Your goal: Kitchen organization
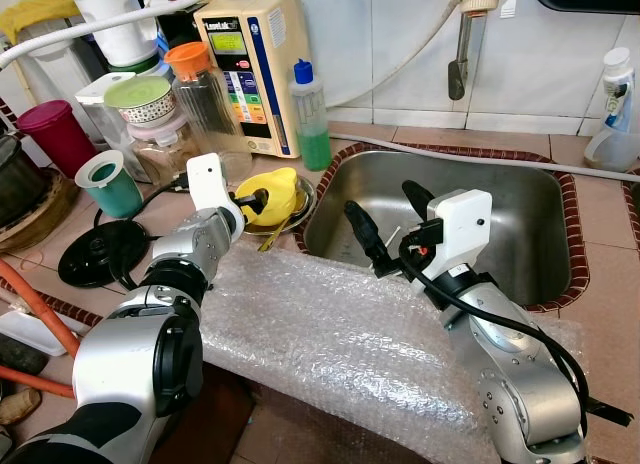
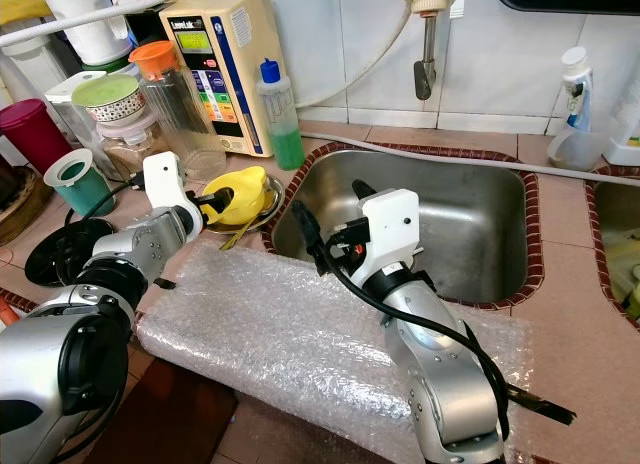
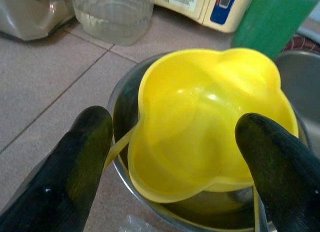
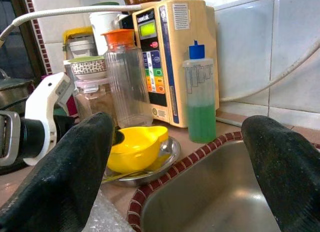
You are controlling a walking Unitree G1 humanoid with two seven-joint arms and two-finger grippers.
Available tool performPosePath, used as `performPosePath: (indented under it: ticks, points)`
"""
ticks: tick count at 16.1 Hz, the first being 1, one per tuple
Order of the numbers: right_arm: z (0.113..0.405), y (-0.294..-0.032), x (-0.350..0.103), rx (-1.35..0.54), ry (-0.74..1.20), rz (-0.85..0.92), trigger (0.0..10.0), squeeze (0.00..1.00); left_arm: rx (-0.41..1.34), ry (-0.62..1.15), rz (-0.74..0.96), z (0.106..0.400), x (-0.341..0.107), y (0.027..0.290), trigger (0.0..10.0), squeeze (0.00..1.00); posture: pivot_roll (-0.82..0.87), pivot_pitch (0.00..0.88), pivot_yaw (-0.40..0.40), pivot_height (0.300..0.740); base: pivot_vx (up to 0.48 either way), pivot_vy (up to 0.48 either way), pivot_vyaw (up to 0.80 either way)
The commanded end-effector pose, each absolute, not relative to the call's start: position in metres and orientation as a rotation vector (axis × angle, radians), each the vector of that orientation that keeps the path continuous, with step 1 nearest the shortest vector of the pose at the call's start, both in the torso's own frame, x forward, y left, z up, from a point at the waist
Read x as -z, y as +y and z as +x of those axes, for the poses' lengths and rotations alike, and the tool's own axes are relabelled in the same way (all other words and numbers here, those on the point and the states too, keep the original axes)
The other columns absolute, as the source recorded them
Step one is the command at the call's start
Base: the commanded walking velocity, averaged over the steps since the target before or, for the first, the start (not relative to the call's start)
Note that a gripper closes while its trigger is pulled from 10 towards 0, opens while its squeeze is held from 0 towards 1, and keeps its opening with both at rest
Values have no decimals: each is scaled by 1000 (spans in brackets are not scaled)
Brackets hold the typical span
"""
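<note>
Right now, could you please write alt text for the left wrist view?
A yellow lobed bowl sits tilted in a steel dish on tiled counter, between the open left gripper's fingers. Behind stand a clear jar and green bottle.

Silver arms with black elbow joints, white wrist housings, black cables, long black-fingered grippers.

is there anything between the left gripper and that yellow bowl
Nothing visible. The left gripper is open right at the yellow bowl, one finger on each side of it, with no object in the gap. The bowl sits tilted in a steel dish on the counter, beside the sink.
</note>
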State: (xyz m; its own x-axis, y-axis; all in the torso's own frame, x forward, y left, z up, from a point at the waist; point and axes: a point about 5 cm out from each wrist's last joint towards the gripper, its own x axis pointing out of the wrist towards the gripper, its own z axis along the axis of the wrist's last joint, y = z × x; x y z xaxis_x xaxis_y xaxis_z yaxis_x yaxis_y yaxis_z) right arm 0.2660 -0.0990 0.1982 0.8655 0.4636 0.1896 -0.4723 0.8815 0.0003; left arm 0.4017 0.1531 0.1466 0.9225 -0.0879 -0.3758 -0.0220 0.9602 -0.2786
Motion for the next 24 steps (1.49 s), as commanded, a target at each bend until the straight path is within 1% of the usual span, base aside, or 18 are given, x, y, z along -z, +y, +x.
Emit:
performPosePath:
  ticks: [1, 3, 4, 5, 11, 12, 13, 14, 15, 16, 17, 20, 24]
  points:
    - [266, -94, -203, -509, -203, 60, 10000, 0, 33, 392, -279, 404, -151, 156, 10000, 1000, -26, 0, 167, 740, 0, 0, 0]
    - [267, -95, -204, -506, -208, 58, 10000, 0, 20, 410, -236, 403, -151, 158, 10000, 1000, -26, 0, 167, 740, 0, 0, 0]
    - [267, -96, -204, -502, -208, 57, 10000, 0, 13, 413, -225, 403, -150, 159, 10000, 255, -29, 0, 167, 740, 0, 0, 0]
    - [266, -96, -204, -502, -208, 58, 10000, 0, 12, 407, -229, 404, -151, 160, 10000, 0, -29, 0, 167, 740, 0, 0, 0]
    - [264, -97, -205, -485, -216, 57, 10000, 0, 37, 409, -243, 404, -152, 157, 10000, 0, -54, 0, 194, 740, 0, 0, 0]
    - [264, -96, -205, -486, -215, 57, 10000, 0, 45, 414, -256, 404, -151, 155, 8784, 0, -50, 0, 194, 740, 0, 0, 0]
    - [265, -96, -205, -487, -217, 57, 10000, 0, 67, 434, -269, 403, -149, 150, 7176, 0, -47, 0, 192, 740, 0, 0, 0]
    - [265, -96, -206, -485, -218, 58, 10000, 0, 72, 435, -266, 403, -148, 149, 8588, 0, -47, 0, 192, 740, 0, 0, 0]
    - [265, -96, -206, -482, -220, 61, 10000, 0, 71, 432, -262, 403, -148, 149, 7725, 0, -48, 0, 192, 740, 0, 0, 0]
    - [265, -97, -206, -480, -220, 61, 10000, 0, 68, 433, -263, 403, -148, 149, 3569, 0, -48, 0, 195, 740, 0, 0, 0]
    - [264, -97, -205, -477, -215, 63, 10000, 0, 64, 443, -268, 402, -146, 149, 0, 0, -46, 0, 194, 740, 0, 0, 0]
    - [264, -98, -204, -475, -211, 63, 10000, 0, 53, 476, -317, 399, -139, 148, 0, 0, -45, 0, 198, 740, 0, 0, 0]
    - [265, -97, -204, -475, -208, 68, 10000, 0, 40, 491, -340, 397, -136, 150, 0, 0, -38, 0, 197, 740, 0, 0, 0]
